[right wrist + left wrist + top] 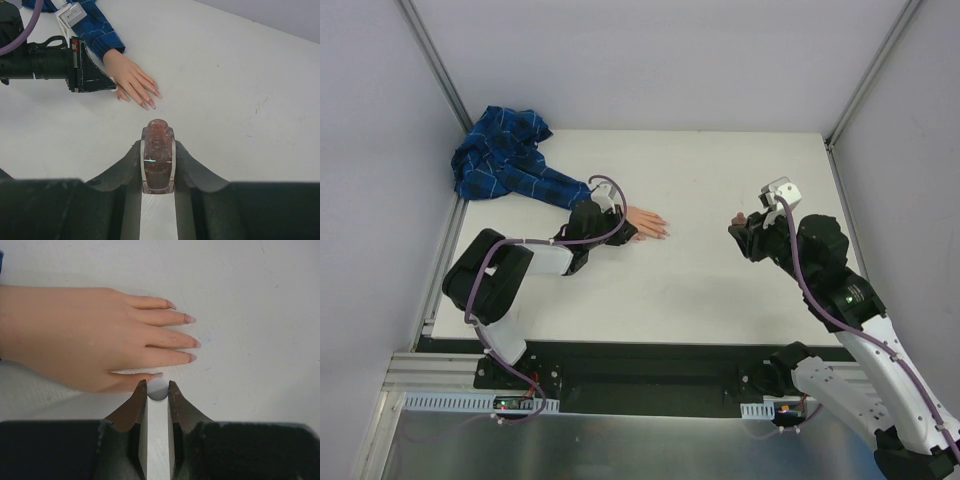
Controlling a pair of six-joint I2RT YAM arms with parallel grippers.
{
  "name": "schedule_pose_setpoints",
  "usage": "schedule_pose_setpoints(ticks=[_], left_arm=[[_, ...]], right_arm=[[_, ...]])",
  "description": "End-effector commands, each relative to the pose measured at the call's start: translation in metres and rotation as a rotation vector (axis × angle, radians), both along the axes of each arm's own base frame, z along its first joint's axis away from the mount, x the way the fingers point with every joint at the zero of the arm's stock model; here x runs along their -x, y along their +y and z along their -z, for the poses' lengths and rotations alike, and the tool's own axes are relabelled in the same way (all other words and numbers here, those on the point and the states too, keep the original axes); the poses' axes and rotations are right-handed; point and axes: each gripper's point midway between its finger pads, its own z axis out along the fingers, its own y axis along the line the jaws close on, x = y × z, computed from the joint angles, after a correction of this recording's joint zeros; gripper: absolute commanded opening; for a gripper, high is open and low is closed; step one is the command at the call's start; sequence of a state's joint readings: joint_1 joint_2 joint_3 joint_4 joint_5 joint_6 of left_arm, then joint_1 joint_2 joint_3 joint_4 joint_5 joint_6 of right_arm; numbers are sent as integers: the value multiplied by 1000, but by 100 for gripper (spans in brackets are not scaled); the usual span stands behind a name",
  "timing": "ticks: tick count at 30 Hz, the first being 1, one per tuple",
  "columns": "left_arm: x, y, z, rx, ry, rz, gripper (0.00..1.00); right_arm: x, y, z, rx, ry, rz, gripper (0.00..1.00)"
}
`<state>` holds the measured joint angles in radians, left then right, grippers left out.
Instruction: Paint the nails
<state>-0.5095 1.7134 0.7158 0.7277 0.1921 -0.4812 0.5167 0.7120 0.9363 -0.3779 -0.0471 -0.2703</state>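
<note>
- The fake hand (75, 335) lies palm down on the white counter (720, 290), fingers spread slightly.
- The nails (190, 318) are small pinkish tips at the ends of the fake hand's four fingers, and one more sits on the thumb. All of them rest at counter level.
- A blue plaid sleeve (505, 160) runs back from the fake hand's wrist. It ends in a crumpled heap on the side away from the fingers.
- The left gripper (158, 384) sits on the thumb side of the fake hand, with its fingertips just beside the thumb's nail.
- The left gripper is clamped on a small round pale piece (158, 390). Only its circular end shows, so I cannot tell what it is. I also cannot tell whether the piece touches the thumb.
- In the top view, the left arm's wrist covers the spot where the fake hand meets the sleeve.
- The right gripper (158, 144) is well apart from the fake hand, out beyond the fingertips and facing them.
- The right gripper is closed around a polish bottle (158, 165). The bottle is reddish-brown and speckled, held upright, with its bare neck rising above the jaws.
- The polish bottle's base does not touch the counter.
- Bare counter lies between the fake hand's nails and the polish bottle.
</note>
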Motion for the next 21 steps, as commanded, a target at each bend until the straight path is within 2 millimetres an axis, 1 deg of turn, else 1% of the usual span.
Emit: schedule_pose_setpoints(ticks=[1, 6, 21], left_arm=[[-13, -8, -11, 10, -66, 9, 0], [-17, -10, -13, 10, -76, 9, 0], [-21, -12, -11, 3, -86, 18, 0]], right_arm=[[-6, 6, -12, -25, -50, -21, 0], [-7, 6, -8, -25, -41, -21, 0], [-9, 9, -4, -28, -29, -32, 0]])
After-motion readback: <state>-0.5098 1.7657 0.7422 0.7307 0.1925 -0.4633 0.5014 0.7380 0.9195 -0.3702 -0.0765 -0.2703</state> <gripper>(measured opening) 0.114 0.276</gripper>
